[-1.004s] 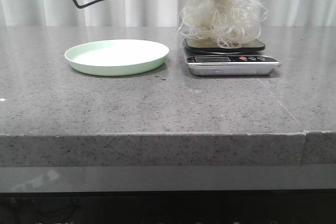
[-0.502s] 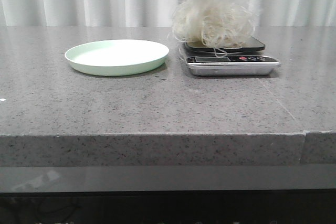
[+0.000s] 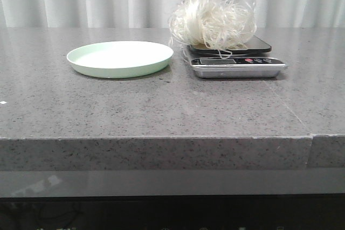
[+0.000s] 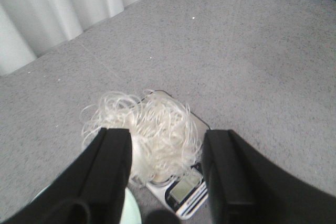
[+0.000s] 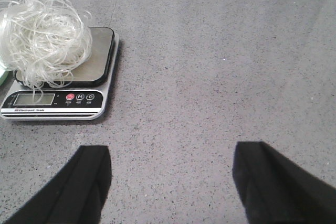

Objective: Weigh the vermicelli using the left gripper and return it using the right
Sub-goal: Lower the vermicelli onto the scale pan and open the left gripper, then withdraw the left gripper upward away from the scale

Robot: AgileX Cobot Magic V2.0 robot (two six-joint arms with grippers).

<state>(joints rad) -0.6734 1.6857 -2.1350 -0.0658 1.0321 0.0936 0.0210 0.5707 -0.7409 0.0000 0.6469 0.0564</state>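
- vermicelli point(image 3: 213, 19) sits in a fluffy heap on the scale point(image 3: 237, 66), beside the green plate point(image 3: 119, 58)
- left gripper point(image 4: 167, 174) spread wide above it, holding nothing
- right gripper point(image 5: 170, 184) wide open too

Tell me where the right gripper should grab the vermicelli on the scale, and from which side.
Take the vermicelli at its domed middle, coming straight down from above with the right gripper open wide. It is a loose tangle sitting on the scale, overhanging toward the plate, so a side approach would likely push it off.

The left gripper point(image 4: 167, 174) has two broad, matte black fingers with flat faces. The right gripper point(image 5: 170, 184) shows two black, tapered fingers.
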